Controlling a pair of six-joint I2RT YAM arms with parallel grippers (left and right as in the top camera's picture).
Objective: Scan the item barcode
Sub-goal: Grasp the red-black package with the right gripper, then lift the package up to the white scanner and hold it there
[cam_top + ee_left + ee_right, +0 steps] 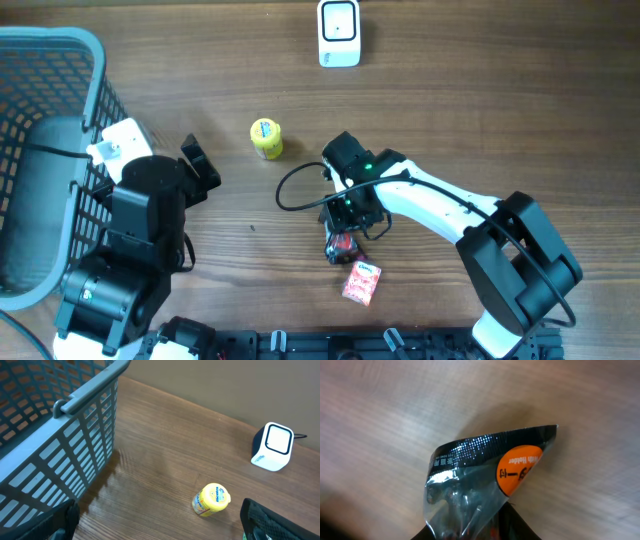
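The item, a black and clear plastic packet with an orange round label, fills the right wrist view. My right gripper is shut on its lower end, dark fingers on both sides of it. From overhead, the packet sticks out below the right gripper at mid-table. The white barcode scanner stands at the far edge; it also shows in the left wrist view as the scanner. My left gripper is open beside the basket and holds nothing between its fingers.
A grey mesh basket fills the left side, its wall close to the left gripper. A yellow bottle lies between the arms, seen also as the bottle. A pink packet lies near the front edge.
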